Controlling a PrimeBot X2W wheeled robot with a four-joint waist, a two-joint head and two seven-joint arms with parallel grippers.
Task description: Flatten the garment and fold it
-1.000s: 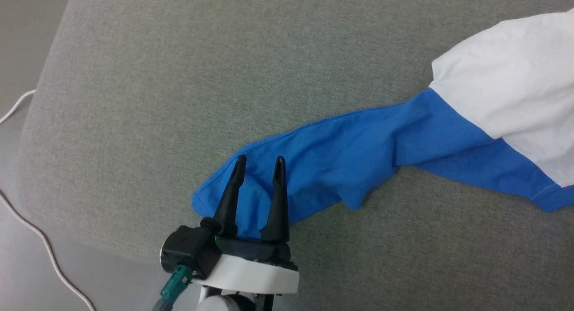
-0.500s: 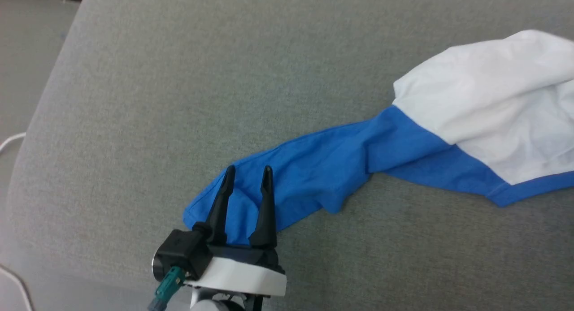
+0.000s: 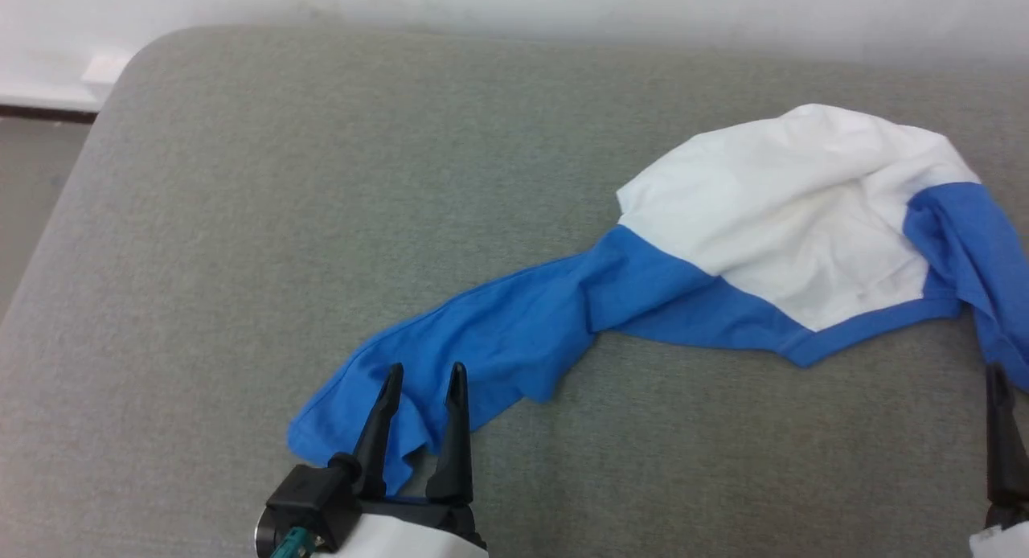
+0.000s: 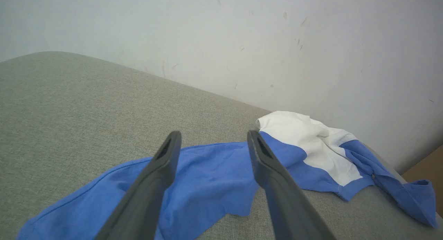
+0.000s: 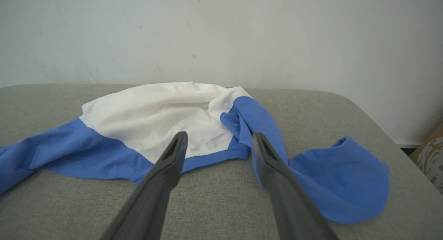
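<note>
Grey woven upholstery covers the broad, round-cornered surface (image 3: 241,180), which backs onto a scuffed white wall (image 3: 563,3); a strip of floor (image 3: 24,180) shows at its left edge; the garment (image 3: 764,212), a blue and white shirt, lies crumpled on the surface, unfolded and not flat; its white panel (image 3: 772,196) bunches up toward the right and far side, near the wall; one long blue sleeve (image 3: 498,333) runs from the panel down to the near left, wrinkled and partly doubled over; a second blue section (image 5: 342,177) trails off on the right, its end curled open in the right wrist view; the left end effector (image 3: 426,369) sits over the tip of the long sleeve, its two dark fingers spread apart with nothing clamped between them; whether they touch the cloth I cannot tell; the right end effector (image 5: 219,135) points at the blue hem below the white panel, fingers likewise spread and empty; one of its fingers (image 3: 1001,429) shows at the right edge of the head view, just beside the second blue section.
</note>
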